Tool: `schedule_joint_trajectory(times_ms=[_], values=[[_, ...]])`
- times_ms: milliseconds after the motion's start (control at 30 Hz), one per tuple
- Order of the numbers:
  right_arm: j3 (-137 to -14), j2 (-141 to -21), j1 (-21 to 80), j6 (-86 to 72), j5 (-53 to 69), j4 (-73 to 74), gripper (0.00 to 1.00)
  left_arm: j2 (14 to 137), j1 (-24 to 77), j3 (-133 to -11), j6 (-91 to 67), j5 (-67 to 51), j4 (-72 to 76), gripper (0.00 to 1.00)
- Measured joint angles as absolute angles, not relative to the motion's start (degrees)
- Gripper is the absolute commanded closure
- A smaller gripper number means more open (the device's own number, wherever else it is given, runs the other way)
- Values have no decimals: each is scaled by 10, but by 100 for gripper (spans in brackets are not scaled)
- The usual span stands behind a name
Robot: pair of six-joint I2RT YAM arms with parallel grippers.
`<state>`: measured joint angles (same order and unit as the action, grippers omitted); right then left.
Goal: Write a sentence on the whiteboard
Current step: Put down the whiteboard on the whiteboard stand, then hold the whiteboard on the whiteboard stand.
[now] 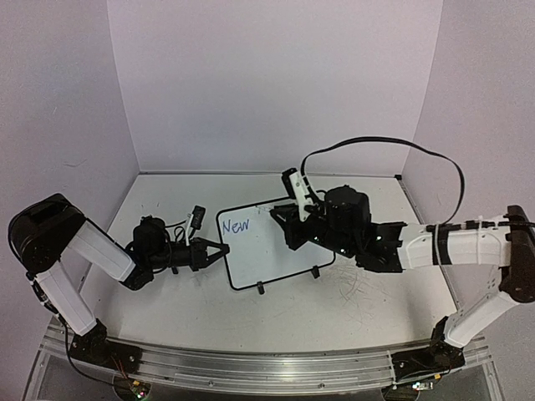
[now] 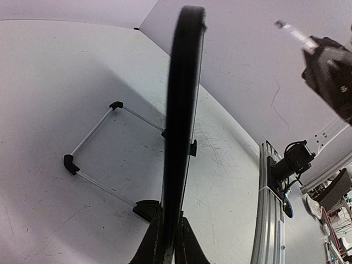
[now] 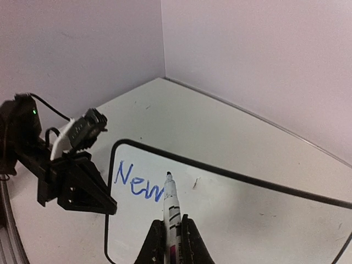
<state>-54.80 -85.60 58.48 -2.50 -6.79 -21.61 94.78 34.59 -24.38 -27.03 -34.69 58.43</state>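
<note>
Whiteboard (image 1: 280, 255) shows only "New" of the sentence (image 1: 236, 225) — barely begun; left jaws clamp its frame, right jaws grip the marker (image 3: 171, 208).

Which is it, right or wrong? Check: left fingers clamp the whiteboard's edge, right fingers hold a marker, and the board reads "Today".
Wrong word: the right wrist view shows the sentence reads "New", not "Today". Left fingers clamp the whiteboard's edge; right fingers hold the marker.

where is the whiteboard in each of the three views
Top external: whiteboard just below the picture's centre.
Left wrist: whiteboard edge-on, a dark vertical band mid-picture.
Right wrist: whiteboard fills the lower right, blue "New" on it.
Shared landmark: left gripper clamped on the board's edge, in all three.
</note>
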Motion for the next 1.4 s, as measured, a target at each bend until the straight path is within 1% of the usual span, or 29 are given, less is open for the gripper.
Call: schedule_joint_trajectory(times_ms=[133, 367, 500, 733, 767, 800, 833, 867, 1000, 1100, 1200, 1400], values=[[-542, -804, 582, -26, -68, -225, 100, 945, 345, -235, -275, -330, 570, 76], [-537, -798, 581, -11, -68, -200, 100, 932, 345, -230, -285, -311, 554, 57], [-536, -798, 579, 6, -68, -180, 100, 912, 345, -228, -293, -302, 554, 52], [-536, -798, 578, 26, -68, -167, 100, 898, 346, -228, -302, -291, 554, 48], [-536, -798, 578, 28, -68, -166, 100, 898, 346, -228, -303, -288, 554, 46], [-536, -798, 578, 29, -68, -166, 100, 898, 346, -228, -303, -287, 554, 41], [-536, -798, 578, 30, -68, -166, 100, 898, 346, -228, -304, -285, 554, 39], [-536, -798, 578, 30, -67, -166, 100, 898, 346, -228, -306, -284, 554, 38], [-536, -800, 578, 30, -64, -166, 100, 898, 346, -228, -311, -283, 554, 38], [-536, -802, 578, 30, -63, -166, 100, 899, 346, -229, -313, -283, 554, 41], [-536, -802, 578, 31, -62, -166, 100, 902, 346, -233, -313, -283, 554, 47], [-537, -807, 578, 33, -61, -166, 100, 913, 347, -243, -313, -285, 554, 62]])
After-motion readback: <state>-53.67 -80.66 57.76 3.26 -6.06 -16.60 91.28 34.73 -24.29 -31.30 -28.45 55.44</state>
